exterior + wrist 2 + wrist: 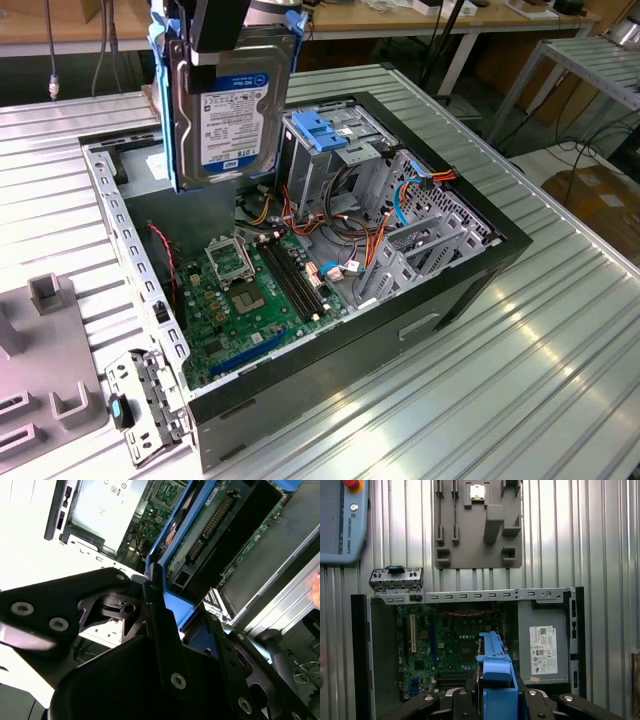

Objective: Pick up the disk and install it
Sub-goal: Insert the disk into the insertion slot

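Observation:
The disk (228, 110), a silver hard drive with a white and blue label and blue side rails, hangs upright above the back left part of the open computer case (470, 270). My gripper (222, 25) is shut on the disk's top edge. In the first wrist view the disk (494, 667) shows edge-on, its blue rail between my black fingers (465, 700), over the motherboard (445, 645). The second wrist view shows the disk's connector end (205, 535) and blue rail held in the gripper (165, 600).
A metal drive cage topped by a blue latch (322, 130) stands in the case beside bundled cables (350, 250). The grey power-supply box (542, 647) sits in one corner. A grey fixture plate (477, 525), a loose metal bracket (140, 400) and a teach pendant (342, 520) lie on the ribbed table.

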`<action>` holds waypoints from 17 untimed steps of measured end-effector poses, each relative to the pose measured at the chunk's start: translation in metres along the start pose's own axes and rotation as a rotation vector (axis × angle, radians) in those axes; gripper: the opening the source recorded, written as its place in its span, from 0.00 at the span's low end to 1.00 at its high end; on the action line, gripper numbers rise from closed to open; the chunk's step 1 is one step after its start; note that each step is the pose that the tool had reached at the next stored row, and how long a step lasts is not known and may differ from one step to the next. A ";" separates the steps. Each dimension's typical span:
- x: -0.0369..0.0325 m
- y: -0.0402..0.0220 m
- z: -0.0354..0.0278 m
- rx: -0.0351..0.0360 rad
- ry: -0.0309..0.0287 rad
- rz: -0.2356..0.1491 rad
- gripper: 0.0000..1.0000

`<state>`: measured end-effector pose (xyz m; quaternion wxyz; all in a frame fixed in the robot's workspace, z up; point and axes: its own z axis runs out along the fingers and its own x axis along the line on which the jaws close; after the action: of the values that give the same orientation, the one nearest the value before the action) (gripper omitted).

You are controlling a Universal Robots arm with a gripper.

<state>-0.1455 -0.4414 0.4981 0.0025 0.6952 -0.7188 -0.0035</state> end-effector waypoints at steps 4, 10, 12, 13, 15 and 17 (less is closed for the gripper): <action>0.0004 -0.0015 0.0000 0.0000 0.0000 0.000 0.37; 0.0021 -0.0022 0.0000 0.0000 -0.0001 0.000 0.37; 0.0026 -0.0026 0.0000 0.0000 -0.0001 0.000 0.37; 0.0032 -0.0027 0.0000 0.0000 -0.0001 0.000 0.37; 0.0046 -0.0028 0.0000 0.0000 -0.0001 0.000 0.37; 0.0063 -0.0031 0.0000 0.0000 -0.0001 0.000 0.37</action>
<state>-0.1427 -0.4478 0.4981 0.0025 0.6952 -0.7188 -0.0035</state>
